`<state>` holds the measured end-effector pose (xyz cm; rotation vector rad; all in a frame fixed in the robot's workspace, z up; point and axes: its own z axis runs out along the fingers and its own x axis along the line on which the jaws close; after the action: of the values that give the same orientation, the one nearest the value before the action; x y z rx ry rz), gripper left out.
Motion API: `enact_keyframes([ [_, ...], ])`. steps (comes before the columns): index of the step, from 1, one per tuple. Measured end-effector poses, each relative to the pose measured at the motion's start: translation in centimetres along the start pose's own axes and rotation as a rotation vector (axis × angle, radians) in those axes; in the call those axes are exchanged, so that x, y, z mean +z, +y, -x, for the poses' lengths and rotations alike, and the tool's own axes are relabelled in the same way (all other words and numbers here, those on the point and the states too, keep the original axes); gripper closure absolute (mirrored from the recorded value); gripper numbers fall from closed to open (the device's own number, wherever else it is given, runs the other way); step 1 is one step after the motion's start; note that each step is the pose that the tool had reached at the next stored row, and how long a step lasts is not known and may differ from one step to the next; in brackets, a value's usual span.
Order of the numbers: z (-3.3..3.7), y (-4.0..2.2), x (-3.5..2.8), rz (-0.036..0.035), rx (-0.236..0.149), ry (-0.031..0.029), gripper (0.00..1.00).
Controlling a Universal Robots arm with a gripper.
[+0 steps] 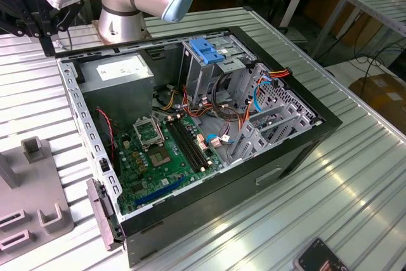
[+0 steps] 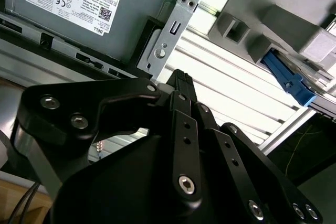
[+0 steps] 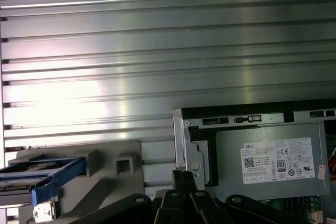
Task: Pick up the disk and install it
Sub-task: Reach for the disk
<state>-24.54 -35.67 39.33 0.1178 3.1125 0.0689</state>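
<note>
The disk [image 3: 37, 176], a flat drive framed by blue plastic rails, lies in a grey holder [image 3: 105, 174] on the slatted table beside the open computer case. In the second wrist view the disk's blue rail [image 2: 287, 80] sticks out of the same grey holder [image 2: 273, 30]. My gripper [image 2: 180, 78] hangs shut with nothing in it above the case's corner by the power supply, apart from the disk. Its black fingertips [image 3: 184, 179] show pressed together. In the exterior view the gripper [image 1: 46, 42] is at the upper left, over the case's back corner.
The open case [image 1: 190, 125] holds a motherboard [image 1: 162, 150], a grey power-supply box [image 1: 120, 74] and a metal drive cage with a blue handle [image 1: 206, 49]. The grey holder block [image 1: 28, 201] sits at the exterior view's left. A phone [image 1: 320, 258] lies at the front right.
</note>
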Motion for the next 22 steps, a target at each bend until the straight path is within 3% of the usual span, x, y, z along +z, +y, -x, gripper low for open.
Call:
enact_keyframes([
  [22,-1.84,-0.18,-0.05,0.0,0.0,0.0,0.9],
])
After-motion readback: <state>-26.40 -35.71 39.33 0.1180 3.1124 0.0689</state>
